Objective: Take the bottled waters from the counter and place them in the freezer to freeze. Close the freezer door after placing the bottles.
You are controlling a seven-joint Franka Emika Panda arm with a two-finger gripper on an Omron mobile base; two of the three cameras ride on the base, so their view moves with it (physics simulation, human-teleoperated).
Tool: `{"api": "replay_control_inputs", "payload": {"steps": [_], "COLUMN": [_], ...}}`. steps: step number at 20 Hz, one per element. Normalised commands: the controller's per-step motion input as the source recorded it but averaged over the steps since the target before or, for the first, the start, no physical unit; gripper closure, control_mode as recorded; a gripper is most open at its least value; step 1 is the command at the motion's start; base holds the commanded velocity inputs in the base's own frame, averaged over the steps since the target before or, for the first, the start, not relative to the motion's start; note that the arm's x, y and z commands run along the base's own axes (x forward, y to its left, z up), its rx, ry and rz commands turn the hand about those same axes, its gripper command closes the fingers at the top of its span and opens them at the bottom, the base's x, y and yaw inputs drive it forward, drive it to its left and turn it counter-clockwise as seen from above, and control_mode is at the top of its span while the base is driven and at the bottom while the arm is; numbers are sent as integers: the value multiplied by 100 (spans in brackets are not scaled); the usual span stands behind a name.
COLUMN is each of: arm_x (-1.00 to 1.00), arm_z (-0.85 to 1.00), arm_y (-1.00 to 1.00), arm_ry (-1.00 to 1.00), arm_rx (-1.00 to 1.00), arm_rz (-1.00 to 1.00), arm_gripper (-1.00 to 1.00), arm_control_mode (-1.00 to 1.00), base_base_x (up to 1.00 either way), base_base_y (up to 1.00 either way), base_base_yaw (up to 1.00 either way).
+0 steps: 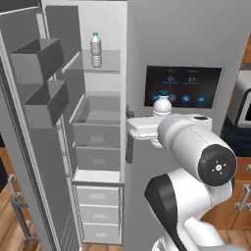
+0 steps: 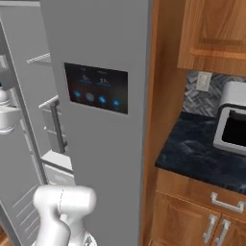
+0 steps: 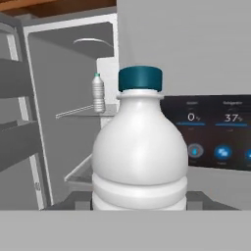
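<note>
One bottled water [image 3: 139, 152], white and opaque with a blue cap, stands upright in my gripper [image 3: 139, 200], which is shut on its lower body. In the left base view this bottle [image 1: 162, 105] rises above my hand, in front of the touchscreen door and just right of the freezer [image 1: 98, 122] opening. A second bottled water [image 1: 96, 49] stands upright on the freezer's glass shelf [image 1: 110, 61], also seen from the hand as a small bottle [image 3: 98, 93]. The freezer door [image 1: 34, 147] hangs wide open at the left. The counter [image 2: 192, 149] lies to the right.
The closed grey fridge door with a dark touchscreen [image 1: 181, 87] stands right behind my hand. Grey bins [image 1: 41, 81] jut from the open door's inner face. Grey drawers [image 1: 97, 135] fill the freezer below the shelf. A silver appliance [image 2: 233, 125] sits on the worktop.
</note>
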Motion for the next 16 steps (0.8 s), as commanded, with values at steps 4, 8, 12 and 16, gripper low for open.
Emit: {"api": "replay_control_inputs", "payload": {"steps": [4,8,12,16], "arm_x": [0,0,0,0], "arm_z": [0,0,0,0], "arm_y": [0,0,0,0], "arm_ry": [0,0,0,0], "arm_rx": [0,0,0,0], "arm_rz": [0,0,0,0], "arm_gripper": [100,100,100,100], "arm_control_mode": [100,100,100,100], "base_base_x": [11,6,0,14], "base_base_y": [62,59,6,0], "base_base_yaw": [-25,-10,0,0]}}
